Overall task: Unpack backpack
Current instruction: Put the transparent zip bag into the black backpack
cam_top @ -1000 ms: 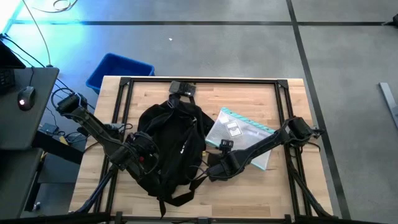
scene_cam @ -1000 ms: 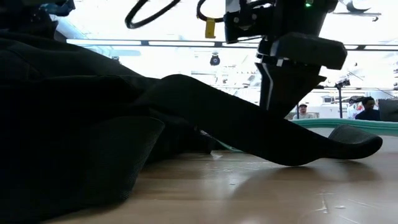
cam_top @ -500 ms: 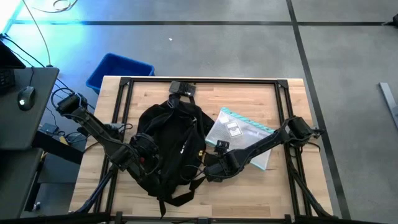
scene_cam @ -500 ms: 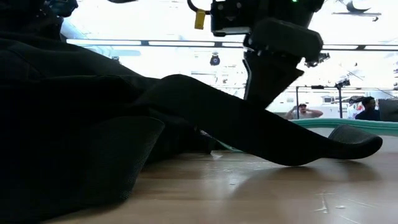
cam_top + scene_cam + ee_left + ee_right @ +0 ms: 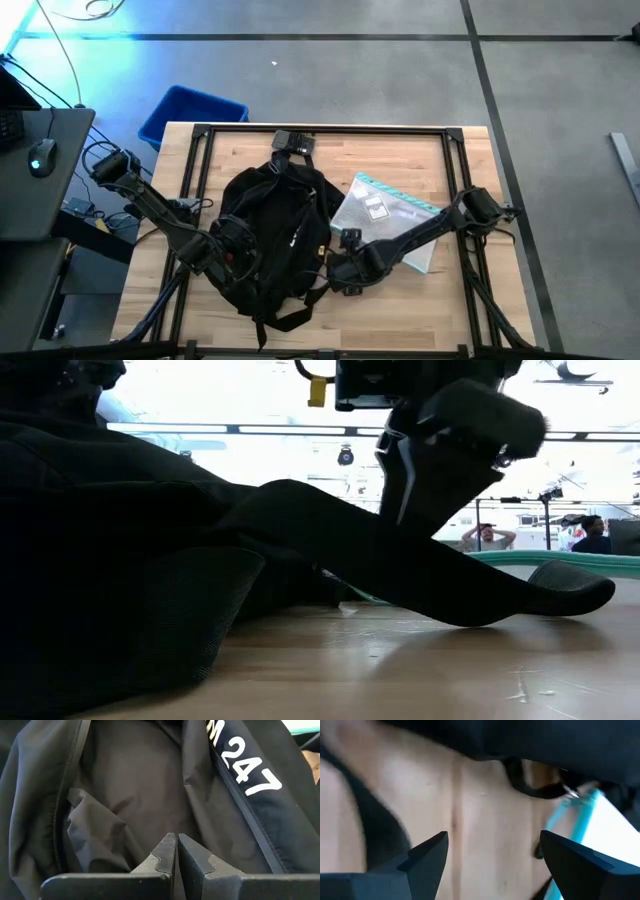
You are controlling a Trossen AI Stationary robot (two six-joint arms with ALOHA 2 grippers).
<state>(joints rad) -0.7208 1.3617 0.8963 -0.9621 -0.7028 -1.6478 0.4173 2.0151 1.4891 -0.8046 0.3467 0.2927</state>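
The black backpack [image 5: 270, 230] lies flat in the middle of the table, its straps trailing toward the near edge. One strap [image 5: 400, 560] arches over the wood in the low view. My left gripper [image 5: 232, 256] sits on the backpack's left side, shut, its tips [image 5: 176, 840] against dark inner cloth beside the white "247" lettering [image 5: 245, 770]. My right gripper [image 5: 335, 272] hovers open at the backpack's near right edge. Bare wood shows between its fingers [image 5: 492, 850], and it touches nothing. Its fingertips are hidden behind the strap in the low view. My left gripper has its shut fingertips [image 5: 170, 845] against the backpack's dark cloth [image 5: 130, 805], coming from the table's left. Whether any cloth is caught between the fingers, I cannot tell.
A clear plastic bag with a teal edge [image 5: 390, 215] lies right of the backpack, under my right arm. A small black device [image 5: 292, 141] sits at the far edge. A blue bin [image 5: 190, 112] stands on the floor beyond the far left corner. People [image 5: 485, 538] stand far behind.
My right gripper has moved toward the table's left, closer to the backpack's near right edge, and has tipped as it went. The backpack has stayed put.
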